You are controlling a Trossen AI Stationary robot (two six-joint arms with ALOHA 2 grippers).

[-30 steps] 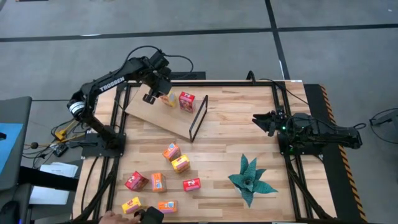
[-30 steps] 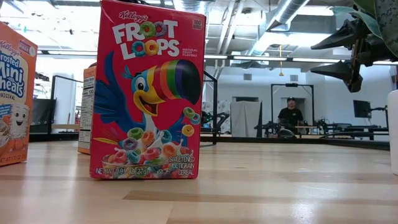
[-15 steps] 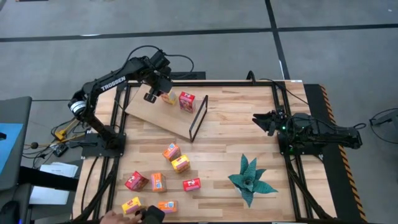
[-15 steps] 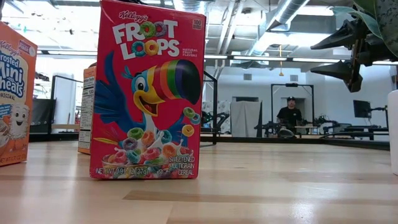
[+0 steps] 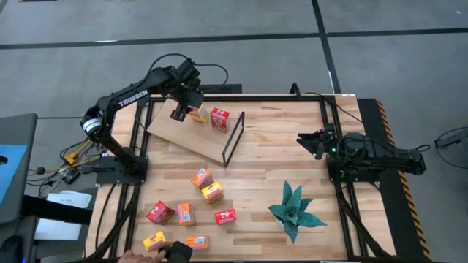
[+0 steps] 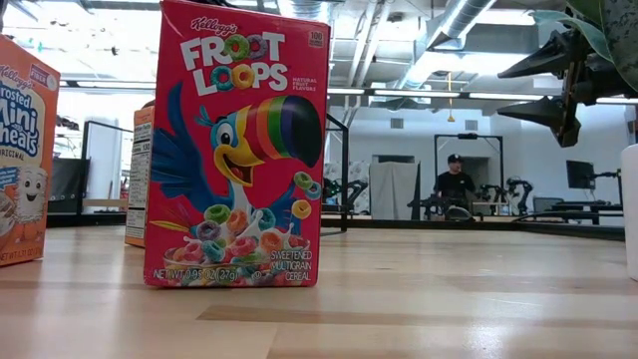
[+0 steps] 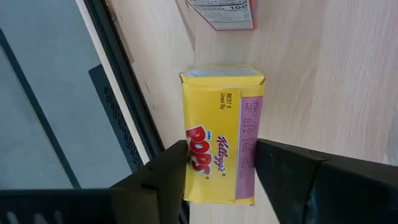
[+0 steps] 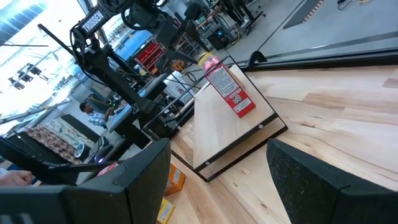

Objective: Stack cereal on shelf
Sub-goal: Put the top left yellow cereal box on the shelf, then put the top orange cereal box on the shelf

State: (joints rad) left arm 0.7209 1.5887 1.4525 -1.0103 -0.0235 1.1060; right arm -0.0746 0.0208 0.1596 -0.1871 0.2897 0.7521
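Note:
The shelf, a light wooden board with a black frame at one end, lies at the table's far left. A yellow cereal box and a red one stand upright on it. My left gripper reaches down over the yellow box, opening around it. Several more cereal boxes lie loose near the table's near left corner. My right gripper waits open at the table's right side, holding nothing. My left gripper is letting go of the yellow box near its top, one finger on each of two opposite sides. The fingers slant steeply down from above and stand on either side of the box. The box stands upright with its bottom on the shelf board.
A green paper plant stands near the right front. A person's hand with a dark object shows at the near edge. In the low view a red Froot Loops box fills the foreground. The table's middle is bare wood.

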